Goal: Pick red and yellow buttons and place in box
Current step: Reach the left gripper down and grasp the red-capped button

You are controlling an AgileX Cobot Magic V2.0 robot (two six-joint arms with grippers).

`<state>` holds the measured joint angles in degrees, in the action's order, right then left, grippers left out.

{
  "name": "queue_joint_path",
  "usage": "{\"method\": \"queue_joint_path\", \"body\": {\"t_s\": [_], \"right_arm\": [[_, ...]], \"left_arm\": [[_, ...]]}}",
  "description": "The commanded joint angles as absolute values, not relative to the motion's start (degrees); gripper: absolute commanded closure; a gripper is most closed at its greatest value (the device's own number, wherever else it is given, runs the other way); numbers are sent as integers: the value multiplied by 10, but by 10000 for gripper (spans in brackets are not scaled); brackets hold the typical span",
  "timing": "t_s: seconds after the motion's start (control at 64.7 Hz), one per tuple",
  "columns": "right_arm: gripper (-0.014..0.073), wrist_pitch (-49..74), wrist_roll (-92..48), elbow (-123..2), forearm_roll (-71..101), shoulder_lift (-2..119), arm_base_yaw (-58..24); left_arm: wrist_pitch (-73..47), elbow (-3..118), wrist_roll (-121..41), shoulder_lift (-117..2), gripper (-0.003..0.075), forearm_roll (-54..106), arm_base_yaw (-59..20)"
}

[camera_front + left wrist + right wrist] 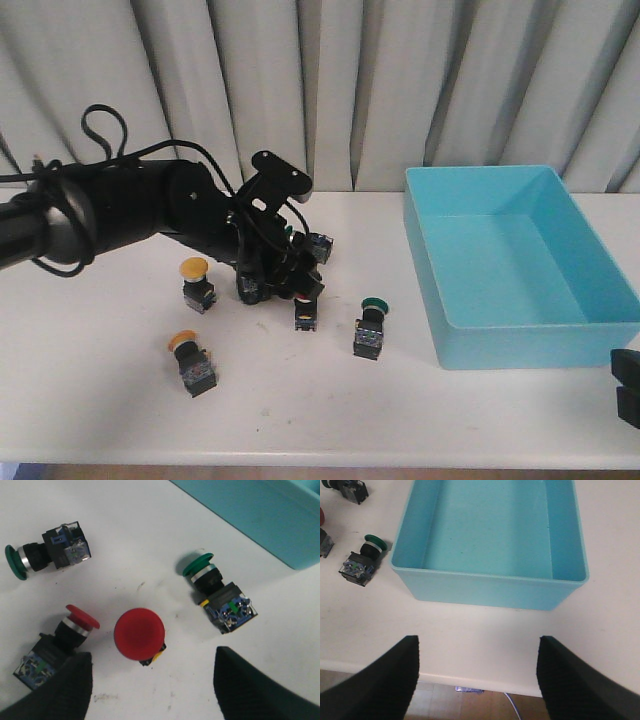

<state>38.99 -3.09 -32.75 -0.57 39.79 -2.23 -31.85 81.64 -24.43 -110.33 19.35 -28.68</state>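
Between my left gripper's (150,685) wide-open, empty fingers stood the round red-capped push-button switch (139,634), cap up on the white surface (150,540); the large turquoise plastic box (520,260) sat empty, well right.

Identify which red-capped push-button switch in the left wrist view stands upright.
The red-capped switch between the open left gripper's fingers: its cap faces the camera, hiding its body. The other red one lies tipped sideways.
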Motion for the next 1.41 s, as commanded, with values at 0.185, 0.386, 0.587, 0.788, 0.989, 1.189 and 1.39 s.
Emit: {"method": "queue_joint_path", "body": {"t_s": [0.185,0.386,0.587,0.788,0.989,1.189,1.39], "right_arm": [[95,360,-36,-347,-10,401,-19],[95,360,-36,-347,-11,401,-19],[95,358,-36,-347,-11,401,-19],[95,358,-36,-347,-11,401,-19],[95,358,-36,-347,-11,401,-19],[95,358,-36,-347,-11,401,-19],[95,358,-36,-347,-11,401,-19]], "left_arm": [[-328,923,-99,-1155,223,108,-305],[-349,970,-43,-1194,223,59,-320],[-352,991,-13,-1228,223,57,-325],[-359,996,30,-1253,225,29,-325],[-362,996,75,-1259,262,-12,-325],[-369,996,74,-1259,392,-12,-325],[-370,996,73,-1259,512,-12,-325]]}}
